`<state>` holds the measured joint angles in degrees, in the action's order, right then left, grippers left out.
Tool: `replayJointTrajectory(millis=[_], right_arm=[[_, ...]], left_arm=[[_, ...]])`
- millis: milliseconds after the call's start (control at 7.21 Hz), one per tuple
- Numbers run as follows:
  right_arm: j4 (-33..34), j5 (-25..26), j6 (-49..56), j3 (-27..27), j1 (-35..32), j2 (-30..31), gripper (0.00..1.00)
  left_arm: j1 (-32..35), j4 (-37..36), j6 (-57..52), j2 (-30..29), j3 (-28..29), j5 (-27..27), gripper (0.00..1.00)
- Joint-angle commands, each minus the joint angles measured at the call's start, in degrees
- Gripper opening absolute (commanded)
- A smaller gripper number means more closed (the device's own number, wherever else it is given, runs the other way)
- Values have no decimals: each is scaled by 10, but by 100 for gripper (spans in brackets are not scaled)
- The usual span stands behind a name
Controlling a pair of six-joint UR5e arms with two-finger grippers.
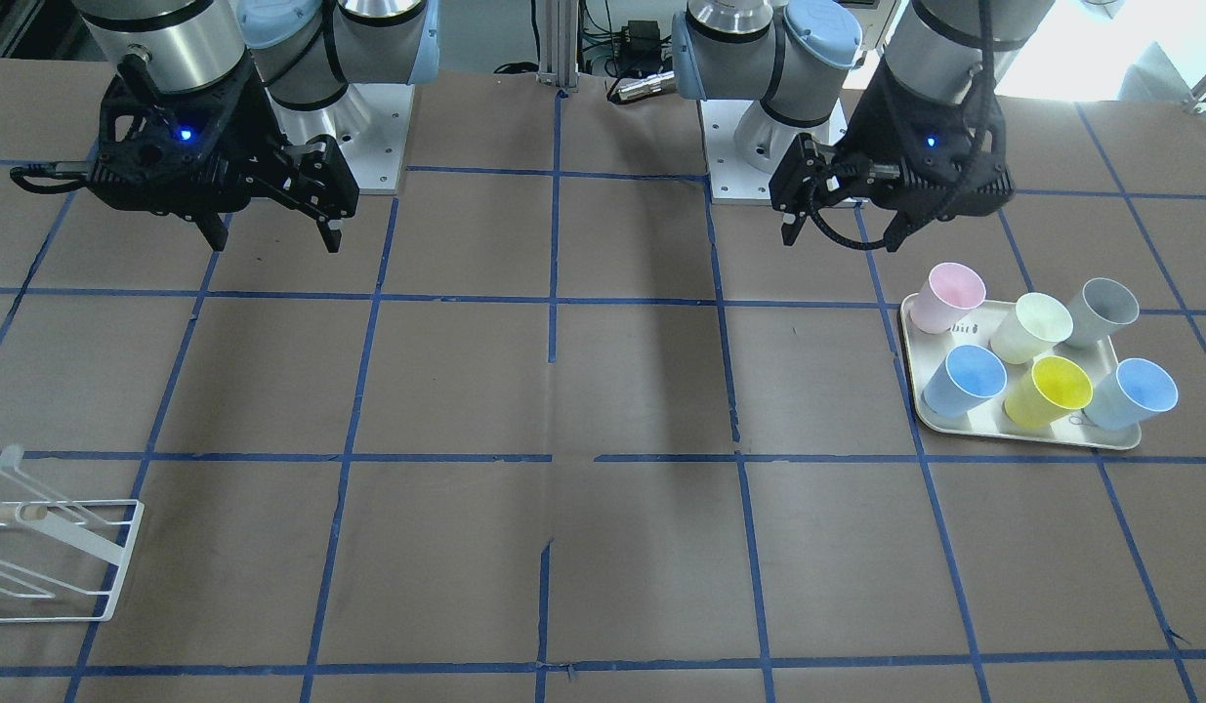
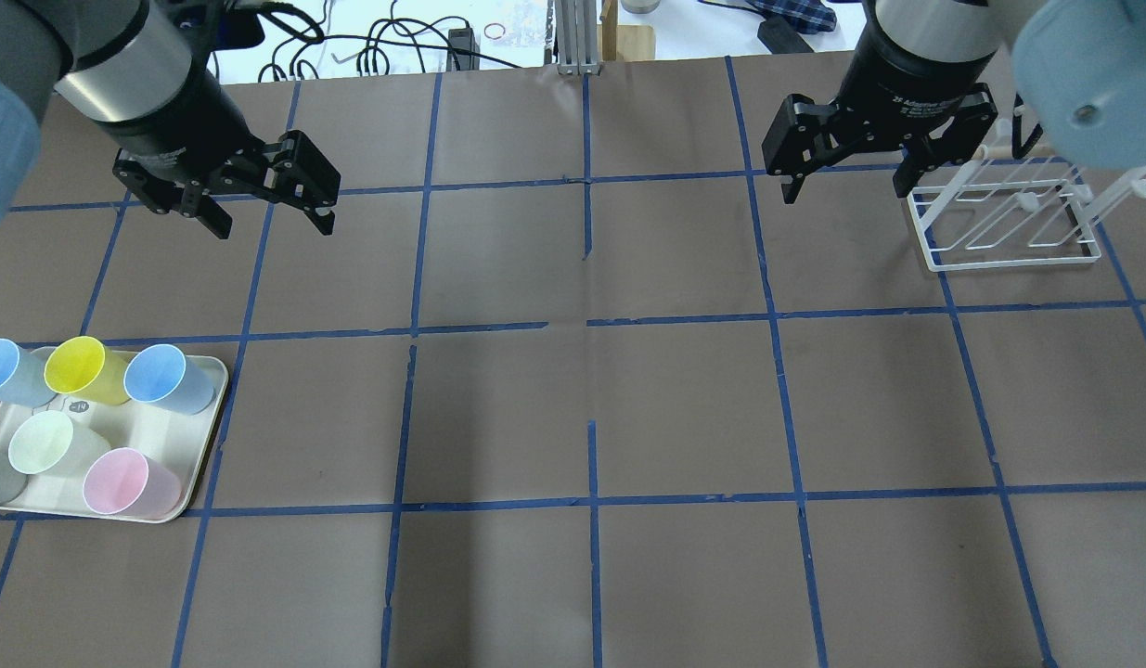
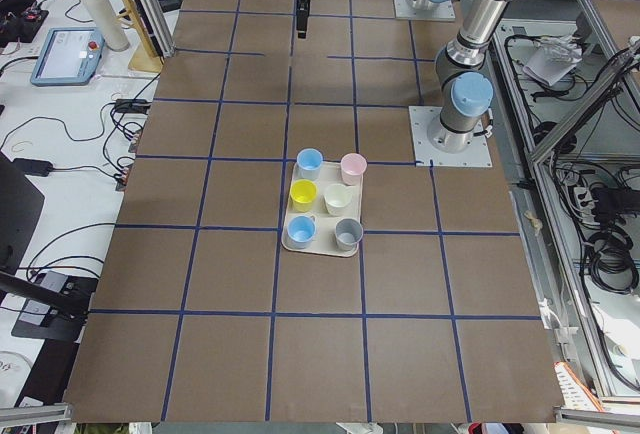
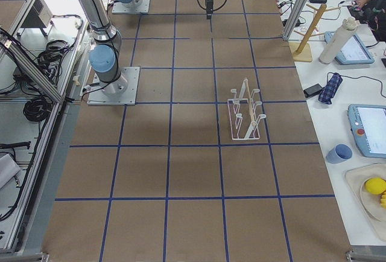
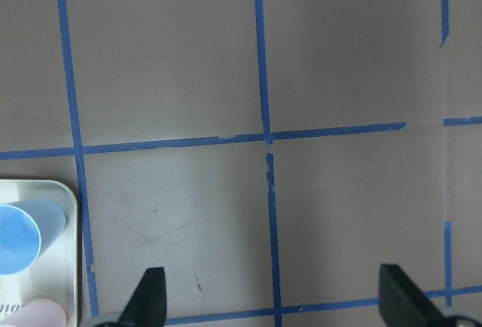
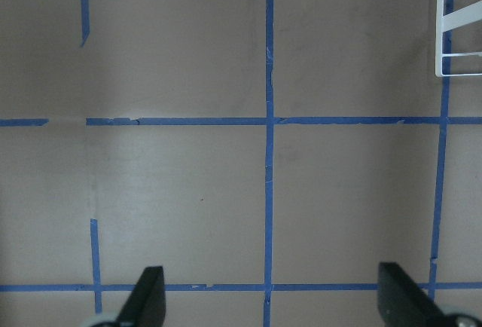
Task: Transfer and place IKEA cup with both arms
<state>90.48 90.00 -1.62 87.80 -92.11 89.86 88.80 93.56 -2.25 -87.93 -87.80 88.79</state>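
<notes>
Left gripper [image 2: 274, 227] and right gripper [image 2: 846, 193] hang open and empty; cup [image 2: 169, 380] stands at tray's [image 2: 212, 422] one o'clock corner, seen from overhead.

The light is even and comes from above. In the front-facing view a soft, wide shadow lies on the table [image 1: 603, 391] between the left pincer [image 1: 842, 239] and the right pincer [image 1: 273, 242]. White glare burns out the corner behind the left pincer. In the left wrist view, this pincer's fingertips [image 5: 151, 297] look slightly soft.
</notes>
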Motion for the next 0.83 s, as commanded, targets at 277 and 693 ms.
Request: replayJointTrajectory(millis=[277, 693], right_arm=[[0, 0, 0, 0, 0, 0, 100], [0, 2, 0, 0, 0, 0, 100]], left_arm=[[8, 24, 11, 7, 7, 8, 100], [-13, 13, -1, -7, 19, 9, 100]])
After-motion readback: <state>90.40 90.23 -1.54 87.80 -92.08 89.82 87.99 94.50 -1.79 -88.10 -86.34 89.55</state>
